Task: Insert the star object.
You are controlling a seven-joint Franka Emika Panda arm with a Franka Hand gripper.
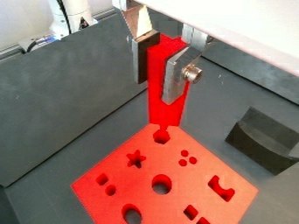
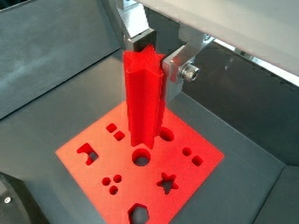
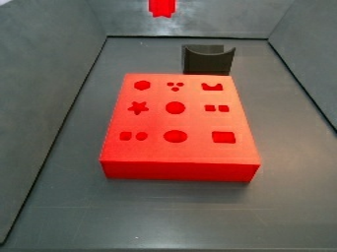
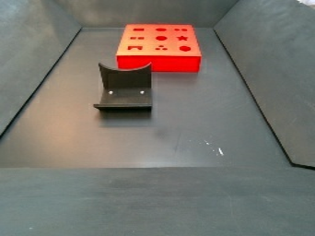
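Note:
My gripper [image 1: 160, 83] is shut on the star object [image 1: 162, 114], a long bright red peg with a star-shaped section, held upright between the silver fingers in both wrist views [image 2: 143, 96]. The gripper [image 2: 156, 66] holds it well above the flat red block [image 1: 140, 188] with shaped holes. The star-shaped hole [image 1: 135, 159] lies open in the block's top [image 2: 170, 182]. In a side view only the peg's lower end [image 3: 161, 7] shows at the frame's edge, high above the floor beyond the block [image 3: 178, 169]. The other side view shows the block [image 4: 157, 63] but no gripper.
A dark grey curved holder [image 3: 207, 57] stands on the floor just behind the block, also seen in a wrist view [image 1: 263, 136] and a side view [image 4: 123, 88]. Grey sloped walls [image 3: 66, 89] ring the floor.

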